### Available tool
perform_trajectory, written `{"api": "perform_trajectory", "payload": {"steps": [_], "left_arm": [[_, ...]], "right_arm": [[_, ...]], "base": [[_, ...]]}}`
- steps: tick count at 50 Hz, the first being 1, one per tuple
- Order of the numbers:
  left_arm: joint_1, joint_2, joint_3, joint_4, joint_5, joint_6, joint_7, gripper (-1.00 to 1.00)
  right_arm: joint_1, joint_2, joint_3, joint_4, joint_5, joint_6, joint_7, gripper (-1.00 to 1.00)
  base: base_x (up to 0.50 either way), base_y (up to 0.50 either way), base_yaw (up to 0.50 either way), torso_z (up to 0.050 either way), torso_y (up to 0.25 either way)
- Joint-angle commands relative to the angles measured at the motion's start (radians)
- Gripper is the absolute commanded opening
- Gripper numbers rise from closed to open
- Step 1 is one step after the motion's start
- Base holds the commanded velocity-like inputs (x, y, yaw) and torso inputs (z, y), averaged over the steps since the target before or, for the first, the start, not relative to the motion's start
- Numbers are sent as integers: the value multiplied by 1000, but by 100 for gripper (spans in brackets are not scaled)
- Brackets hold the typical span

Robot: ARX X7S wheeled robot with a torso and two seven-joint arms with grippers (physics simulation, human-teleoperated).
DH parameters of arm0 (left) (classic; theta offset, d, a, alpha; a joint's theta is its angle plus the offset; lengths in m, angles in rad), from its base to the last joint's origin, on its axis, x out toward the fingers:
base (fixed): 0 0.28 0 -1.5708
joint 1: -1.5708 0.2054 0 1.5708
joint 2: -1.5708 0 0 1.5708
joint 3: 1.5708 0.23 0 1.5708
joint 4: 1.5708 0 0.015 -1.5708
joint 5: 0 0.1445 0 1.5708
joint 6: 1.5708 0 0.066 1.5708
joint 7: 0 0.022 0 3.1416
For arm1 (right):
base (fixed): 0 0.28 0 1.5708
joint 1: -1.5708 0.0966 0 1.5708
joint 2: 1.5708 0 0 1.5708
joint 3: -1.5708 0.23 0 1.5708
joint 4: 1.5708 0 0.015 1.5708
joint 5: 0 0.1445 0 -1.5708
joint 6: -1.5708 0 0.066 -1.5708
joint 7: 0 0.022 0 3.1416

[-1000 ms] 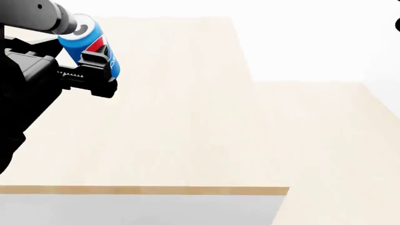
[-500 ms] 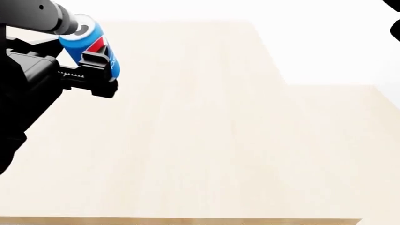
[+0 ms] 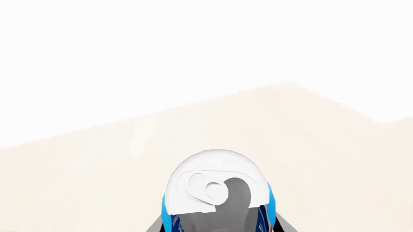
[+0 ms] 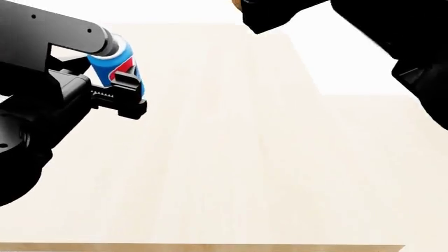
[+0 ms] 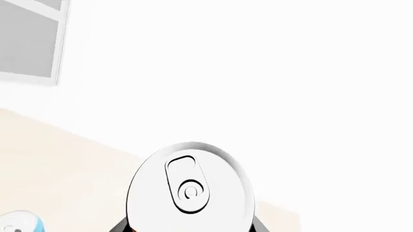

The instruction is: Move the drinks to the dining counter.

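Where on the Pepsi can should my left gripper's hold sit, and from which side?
Mid-wall, from the side, as the left gripper has it now. The Pepsi can is a plain round cylinder held near upright, so fingers across its wall leave the base free for setting down.

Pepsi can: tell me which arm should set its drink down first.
Left, probably. The left gripper holds the Pepsi can over the bare dining counter; the right gripper with its can sits at the far edge.

Matt pale wood dining counter (image 4: 245,157); glossy Pepsi can (image 4: 119,65).
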Motion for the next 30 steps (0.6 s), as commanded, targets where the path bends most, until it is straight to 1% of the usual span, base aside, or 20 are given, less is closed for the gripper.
{"api": "perform_trajectory", "payload": {"steps": [1, 6, 14, 30], "left_arm": [[12, 10, 19, -20, 42, 7, 24, -100], [33, 10, 25, -20, 62, 17, 36, -100], [29, 17, 34, -26, 71, 15, 38, -100], [38, 9, 34, -23, 70, 24, 41, -100]], "right_arm": [[-92, 3, -12, 16, -84, -19, -60, -100], [-137, 12, -20, 14, -105, -35, -72, -100], [-207, 33, -30, 15, -139, -60, -99, -100], [-252, 46, -55, 12, -134, -48, -112, -100]], "base": [[0, 0, 0, 0, 0], [0, 0, 0, 0, 0], [0, 0, 0, 0, 1], [0, 0, 0, 0, 1]]}}
